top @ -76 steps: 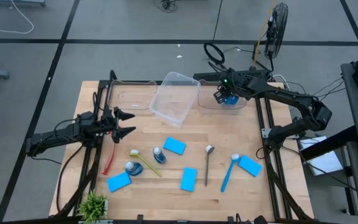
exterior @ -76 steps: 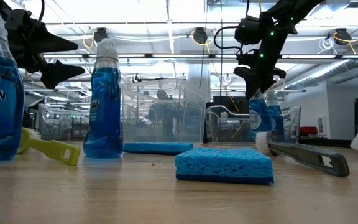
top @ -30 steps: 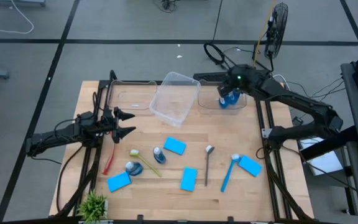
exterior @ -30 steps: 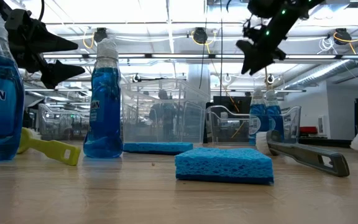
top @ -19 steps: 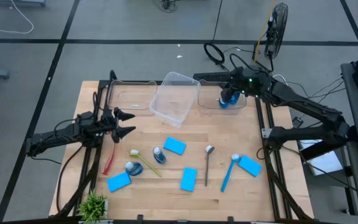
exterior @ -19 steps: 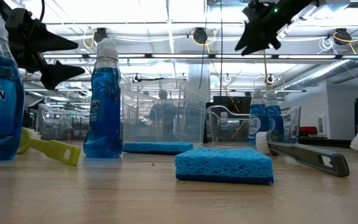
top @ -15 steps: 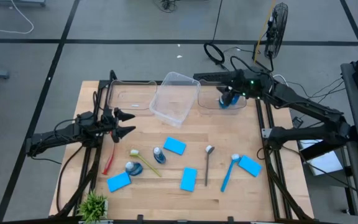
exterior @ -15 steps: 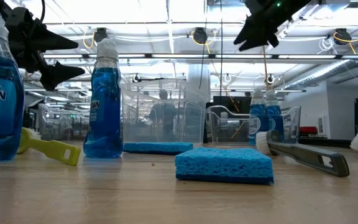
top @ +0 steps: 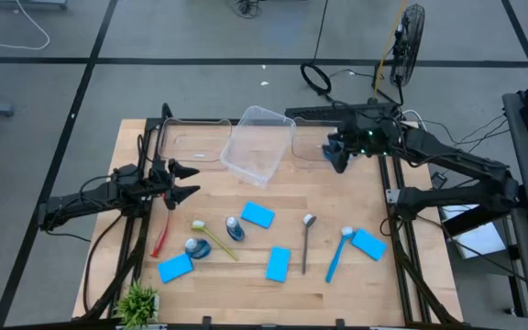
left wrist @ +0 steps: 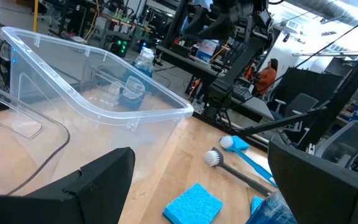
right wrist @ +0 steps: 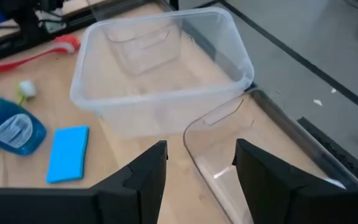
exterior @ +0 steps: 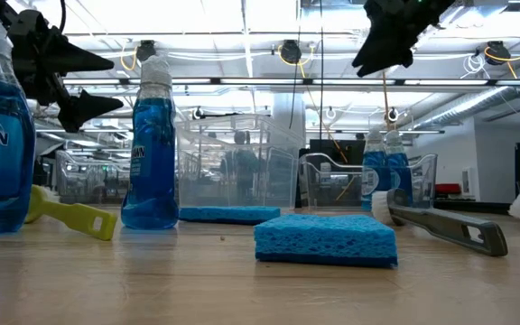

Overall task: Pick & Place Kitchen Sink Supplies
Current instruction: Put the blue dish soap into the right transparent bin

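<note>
My left gripper (top: 187, 181) hovers open over the table's left side, empty; its fingers frame the left wrist view (left wrist: 197, 186). My right gripper (top: 335, 156) is open and empty, high above the right clear bin (top: 314, 151), seen also in the low view (exterior: 385, 41) and in its own wrist view (right wrist: 197, 180). Two blue bottles (exterior: 385, 176) stand upright inside that bin. On the table stand two more bottles (top: 234, 228) (top: 193, 247). Around them lie several blue sponges (top: 258, 215), a red brush (top: 161, 236), a yellow brush (top: 216, 240), a blue brush (top: 335, 255) and a grey brush.
A second clear bin (top: 259, 145) sits tilted at the far middle, and a flat clear bin (top: 191, 139) sits at the far left. A small green plant (top: 137, 301) stands at the near left corner. Bare wood lies between the bins and the scattered supplies.
My right gripper has gone up, away from the bottles in the right bin, and has swung to point toward the table's left. The bottles have stayed standing in the bin.
</note>
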{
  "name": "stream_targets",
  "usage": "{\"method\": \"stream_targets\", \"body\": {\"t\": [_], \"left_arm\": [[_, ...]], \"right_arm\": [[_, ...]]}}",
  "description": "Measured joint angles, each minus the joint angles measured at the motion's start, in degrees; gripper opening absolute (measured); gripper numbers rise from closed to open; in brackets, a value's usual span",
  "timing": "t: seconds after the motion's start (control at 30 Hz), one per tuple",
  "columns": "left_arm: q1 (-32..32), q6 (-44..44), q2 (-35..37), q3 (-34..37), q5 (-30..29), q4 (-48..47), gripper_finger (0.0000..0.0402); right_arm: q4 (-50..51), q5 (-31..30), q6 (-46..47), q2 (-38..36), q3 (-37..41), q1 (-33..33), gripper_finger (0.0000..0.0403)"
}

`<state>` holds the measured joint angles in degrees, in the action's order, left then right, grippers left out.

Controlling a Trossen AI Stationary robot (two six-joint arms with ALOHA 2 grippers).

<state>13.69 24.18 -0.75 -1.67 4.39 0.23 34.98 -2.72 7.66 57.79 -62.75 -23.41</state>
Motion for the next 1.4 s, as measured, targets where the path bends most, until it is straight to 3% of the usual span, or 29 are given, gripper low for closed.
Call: {"method": "stream_targets", "body": {"t": [0.27,0.67,1.23,1.4], "left_arm": [[0.00,0.04,0.00,0.00,0.00,0.00,0.0365],[-0.01,0.11,0.00,0.00,0.00,0.00,0.0365],[-0.01,2.34,0.00,-0.02,-0.03,0.93,0.0365],[0.00,3.97,0.00,-0.02,-0.05,3.70,0.0365]], "right_arm": [[-6.34,0.04,4.31,-11.52,11.28,0.63,0.0178],[-24.43,0.33,12.90,-30.31,29.85,3.31,0.0178],[-27.52,4.52,12.74,-36.94,39.07,4.04,0.0178],[-33.76,4.52,13.77,-39.88,44.18,4.04,0.0178]]}}
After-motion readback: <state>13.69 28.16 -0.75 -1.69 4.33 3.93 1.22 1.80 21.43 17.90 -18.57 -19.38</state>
